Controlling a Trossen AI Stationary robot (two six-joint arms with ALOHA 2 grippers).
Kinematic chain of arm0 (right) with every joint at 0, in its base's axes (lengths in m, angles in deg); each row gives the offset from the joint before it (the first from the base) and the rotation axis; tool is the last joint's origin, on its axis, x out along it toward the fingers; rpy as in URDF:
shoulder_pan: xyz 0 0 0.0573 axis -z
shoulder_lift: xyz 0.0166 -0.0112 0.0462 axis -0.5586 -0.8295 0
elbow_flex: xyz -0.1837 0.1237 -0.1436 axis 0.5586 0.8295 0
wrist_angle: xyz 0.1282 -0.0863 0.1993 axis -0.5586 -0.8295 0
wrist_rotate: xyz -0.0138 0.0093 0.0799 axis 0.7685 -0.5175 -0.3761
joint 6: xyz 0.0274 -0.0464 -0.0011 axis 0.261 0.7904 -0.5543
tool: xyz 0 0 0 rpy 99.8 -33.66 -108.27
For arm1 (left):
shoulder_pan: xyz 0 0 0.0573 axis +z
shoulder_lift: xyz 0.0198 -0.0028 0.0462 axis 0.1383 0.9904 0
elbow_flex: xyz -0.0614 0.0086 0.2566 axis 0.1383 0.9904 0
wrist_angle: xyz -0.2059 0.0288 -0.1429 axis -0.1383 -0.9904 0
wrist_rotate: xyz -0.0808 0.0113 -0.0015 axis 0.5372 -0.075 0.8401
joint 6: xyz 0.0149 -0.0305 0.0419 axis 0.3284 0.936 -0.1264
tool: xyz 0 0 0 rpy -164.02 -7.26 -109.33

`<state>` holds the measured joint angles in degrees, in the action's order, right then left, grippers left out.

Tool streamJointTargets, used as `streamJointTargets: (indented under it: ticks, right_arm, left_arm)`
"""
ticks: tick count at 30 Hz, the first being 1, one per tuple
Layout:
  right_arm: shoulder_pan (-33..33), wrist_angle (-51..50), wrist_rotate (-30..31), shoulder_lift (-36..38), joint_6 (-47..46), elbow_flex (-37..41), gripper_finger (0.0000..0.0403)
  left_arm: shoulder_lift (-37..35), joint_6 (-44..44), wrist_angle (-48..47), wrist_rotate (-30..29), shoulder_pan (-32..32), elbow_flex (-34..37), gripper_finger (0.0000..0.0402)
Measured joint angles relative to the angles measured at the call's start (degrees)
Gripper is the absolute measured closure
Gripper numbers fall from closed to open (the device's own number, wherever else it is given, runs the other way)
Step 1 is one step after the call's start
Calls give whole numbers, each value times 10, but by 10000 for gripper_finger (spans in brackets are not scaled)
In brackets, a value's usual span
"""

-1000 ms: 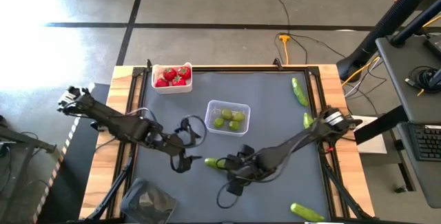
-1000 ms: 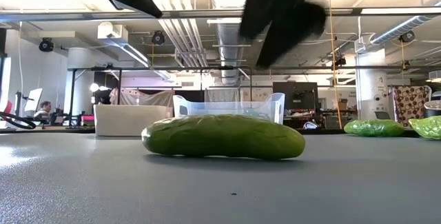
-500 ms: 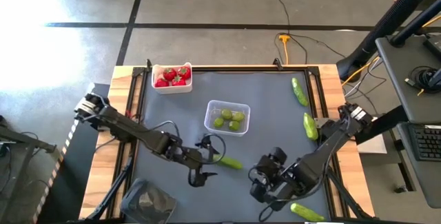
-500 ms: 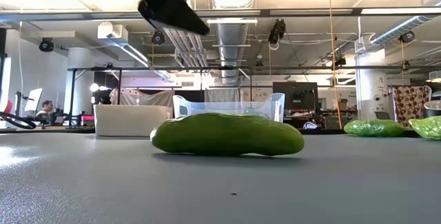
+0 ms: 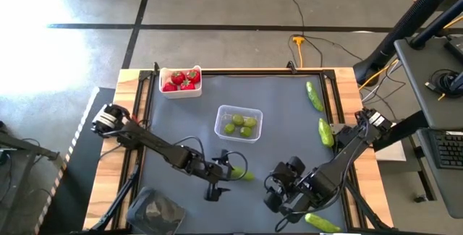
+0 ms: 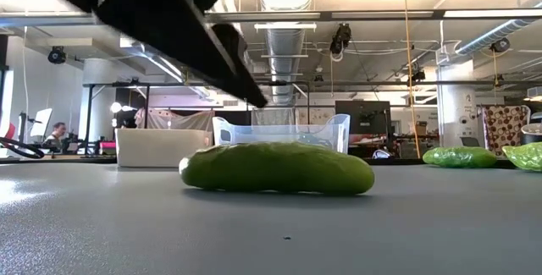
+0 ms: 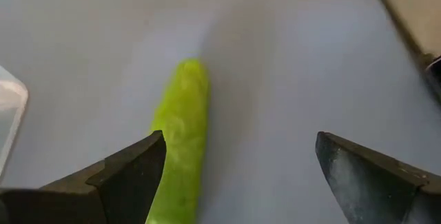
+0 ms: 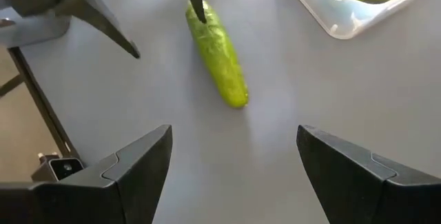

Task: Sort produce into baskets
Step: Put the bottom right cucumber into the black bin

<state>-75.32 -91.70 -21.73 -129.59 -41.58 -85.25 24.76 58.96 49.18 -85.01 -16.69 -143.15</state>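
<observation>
Left tool hanging wide open, empty, over long glossy green cucumber on grey counter — lining up a grab; right tool open, empty, waiting near.

The counter has a matt, smooth grey mat, with a frame that looks like pale wood; the cucumber has glossy, slightly bumpy skin; the clear tub looks like smooth transparent plastic; the white tub like opaque plastic; the left hand has matt dark fingers.
</observation>
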Motion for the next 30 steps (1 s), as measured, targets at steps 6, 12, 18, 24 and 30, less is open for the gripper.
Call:
streamJointTargets:
  ticks: [6, 12, 18, 24, 30]
  right_arm:
    - [0, 6, -4, 0, -35, 0, 101]
    - [0, 46, -5, 0, -43, 0, 101]
    - [0, 57, -5, 0, -42, 0, 101]
    - [0, 57, -2, 0, -42, 0, 101]
    - [3, 57, 0, 0, -19, 0, 101]
  left_arm:
    - [37, -13, 35, -44, 7, 0, 47]
    - [79, -13, 47, -45, 19, 0, 47]
    - [107, 9, 41, -41, 25, 0, 74]
    - [106, 59, 30, -34, 12, 0, 177]
    - [71, 94, -54, -58, -8, 0, 255]
